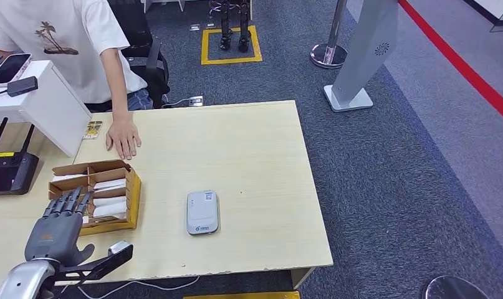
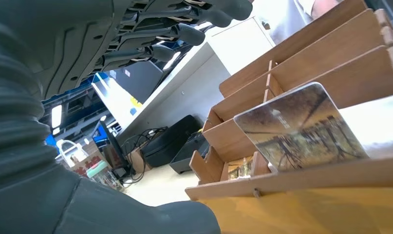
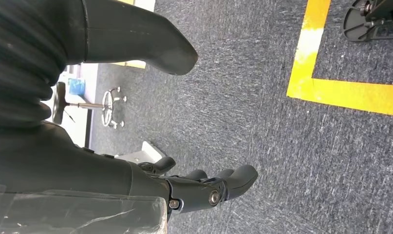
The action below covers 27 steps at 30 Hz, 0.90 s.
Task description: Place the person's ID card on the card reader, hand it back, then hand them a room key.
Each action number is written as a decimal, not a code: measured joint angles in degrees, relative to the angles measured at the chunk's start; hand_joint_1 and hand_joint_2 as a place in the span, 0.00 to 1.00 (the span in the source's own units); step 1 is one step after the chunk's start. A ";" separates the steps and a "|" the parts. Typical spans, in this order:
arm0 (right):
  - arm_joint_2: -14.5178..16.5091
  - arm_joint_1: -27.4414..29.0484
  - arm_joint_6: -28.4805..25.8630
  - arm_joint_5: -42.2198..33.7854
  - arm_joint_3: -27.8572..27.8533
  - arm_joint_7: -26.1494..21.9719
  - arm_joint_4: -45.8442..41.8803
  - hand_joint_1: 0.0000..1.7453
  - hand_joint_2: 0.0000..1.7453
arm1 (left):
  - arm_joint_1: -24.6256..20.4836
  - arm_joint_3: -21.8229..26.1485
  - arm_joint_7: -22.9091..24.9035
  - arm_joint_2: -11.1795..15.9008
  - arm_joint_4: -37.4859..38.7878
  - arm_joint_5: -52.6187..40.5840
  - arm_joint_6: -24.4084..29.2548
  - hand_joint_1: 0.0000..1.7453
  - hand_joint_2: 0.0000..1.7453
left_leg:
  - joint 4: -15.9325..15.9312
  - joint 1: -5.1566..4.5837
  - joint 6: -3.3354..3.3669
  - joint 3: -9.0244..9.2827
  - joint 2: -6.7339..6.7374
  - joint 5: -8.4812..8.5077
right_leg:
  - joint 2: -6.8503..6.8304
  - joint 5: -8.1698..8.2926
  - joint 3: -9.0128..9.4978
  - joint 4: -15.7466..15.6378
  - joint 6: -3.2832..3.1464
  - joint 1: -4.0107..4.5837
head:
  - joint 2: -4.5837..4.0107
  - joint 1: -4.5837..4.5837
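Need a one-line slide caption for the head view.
Left hand open over the card box; card reader bare mid-table, person's hand resting on the far edge.

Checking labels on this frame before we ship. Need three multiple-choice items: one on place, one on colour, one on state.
1. Where is the card reader?
A. inside the wooden box
B. flat on the table, right of the wooden box
C. on the carpet

2. What colour is the floor line along the carpet's far right edge?
A. red
B. green
C. white

3. How is the left hand?
A. gripping the card reader
B. open, fingers at the wooden box, holding nothing
C. holding a phone

Answers:
1 B: the reader lies on the table beside the wooden box.
2 A: the red line crosses the upper right.
3 B: the fingers are spread with nothing in them.
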 joint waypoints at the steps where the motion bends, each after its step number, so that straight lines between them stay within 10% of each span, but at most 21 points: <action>1: -0.03 0.00 0.08 0.19 0.07 0.04 0.00 0.00 1.00 | -0.34 0.32 -0.22 -0.22 0.26 -0.09 0.00 0.00 1.00 | 0.00 0.00 0.00 0.00 0.00 0.00 | 0.00 0.00 0.00 0.00 0.00 0.00 | 0.00 0.00; 27: -0.42 -0.22 0.49 1.44 1.49 -0.63 0.02 0.00 1.00 | -10.44 -0.12 -3.79 -3.10 11.56 2.30 -0.38 0.00 1.00 | 0.01 -0.01 0.00 0.02 0.04 0.00 | 0.05 0.00 -0.03 0.00 -0.01 0.00 | 0.00 0.02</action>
